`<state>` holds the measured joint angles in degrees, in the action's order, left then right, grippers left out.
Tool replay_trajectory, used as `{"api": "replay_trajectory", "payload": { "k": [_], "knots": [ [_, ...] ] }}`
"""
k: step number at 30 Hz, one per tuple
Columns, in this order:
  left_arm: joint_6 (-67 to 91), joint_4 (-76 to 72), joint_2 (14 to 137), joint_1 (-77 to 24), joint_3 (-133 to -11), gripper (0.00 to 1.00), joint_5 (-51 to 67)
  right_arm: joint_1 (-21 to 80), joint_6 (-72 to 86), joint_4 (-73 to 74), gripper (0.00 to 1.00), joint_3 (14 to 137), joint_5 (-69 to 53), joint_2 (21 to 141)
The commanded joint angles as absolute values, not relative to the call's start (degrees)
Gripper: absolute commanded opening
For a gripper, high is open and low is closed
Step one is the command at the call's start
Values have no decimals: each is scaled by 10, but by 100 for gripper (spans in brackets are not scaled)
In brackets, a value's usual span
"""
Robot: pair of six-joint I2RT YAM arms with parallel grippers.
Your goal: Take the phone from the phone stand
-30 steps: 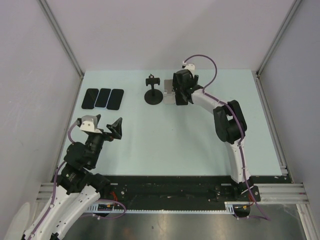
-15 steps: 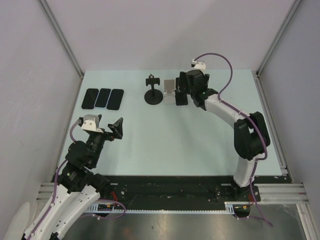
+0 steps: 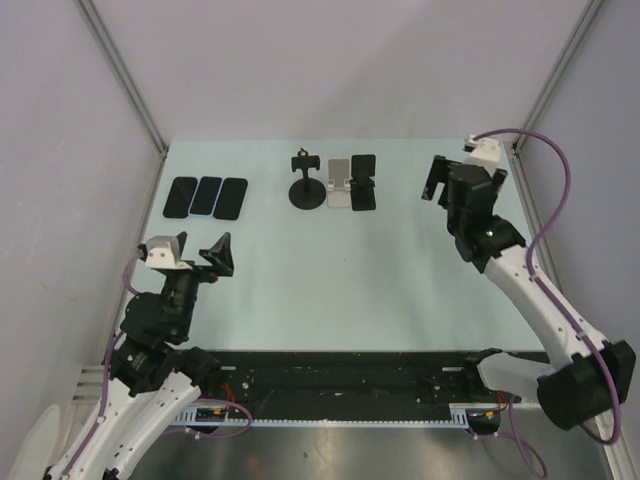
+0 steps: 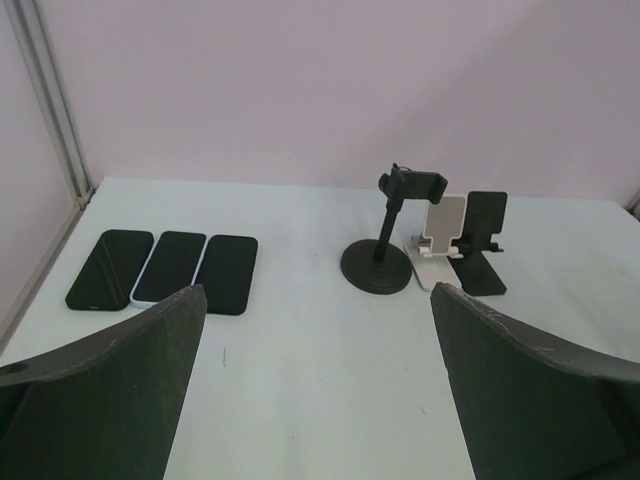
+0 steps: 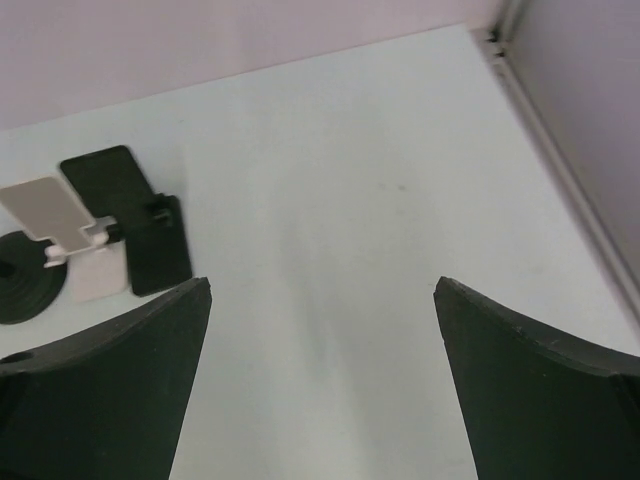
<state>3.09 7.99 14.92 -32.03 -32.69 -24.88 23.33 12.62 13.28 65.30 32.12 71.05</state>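
A pale green table (image 3: 300, 290) fills the walled cell, with the left arm (image 3: 150, 330) folded low near its base and the right arm (image 3: 530, 290) stretched up the right side. The left gripper (image 4: 315, 295) hangs over the near left of the table, its fingers (image 4: 110, 380) spread as wide as they go with nothing between them. The right gripper (image 5: 322, 285) hovers over bare table near the far right, likewise fully spread and holding nothing, well apart from the stands.

At the far middle stand three holders in a row: a black round-base clamp stand (image 3: 305, 190), a white folding stand (image 3: 340, 185) just beside it, and a black folding stand (image 3: 364, 195) touching the white one. A dark upright panel leans on the black stand; whether it is a phone or the stand's own backrest cannot be told. Three dark phones (image 3: 207, 197) lie flat side by side at the far left, well apart from the stands.
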Motion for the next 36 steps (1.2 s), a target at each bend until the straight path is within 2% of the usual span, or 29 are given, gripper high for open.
{"api": "replay_trajectory", "payload": {
  "k": [1, 11, 18, 25, 36],
  "knots": [
    [46, 64, 125, -316, -327, 100, -305, 209, 106, 181, 100, 601, 390, 596],
    [47, 62, 71, -283, -317, 100, -340, 194, 66, 212, 100, 491, 379, 318],
    [54, 58, 63, -255, -310, 100, -341, 197, 56, 187, 100, 416, 373, 180],
    [61, 39, 68, -233, -299, 100, -317, 178, 40, 146, 100, 379, 358, 126],
    [74, 30, 79, -198, -296, 100, -273, 159, 52, 136, 100, 367, 294, 124]
  ]
}}
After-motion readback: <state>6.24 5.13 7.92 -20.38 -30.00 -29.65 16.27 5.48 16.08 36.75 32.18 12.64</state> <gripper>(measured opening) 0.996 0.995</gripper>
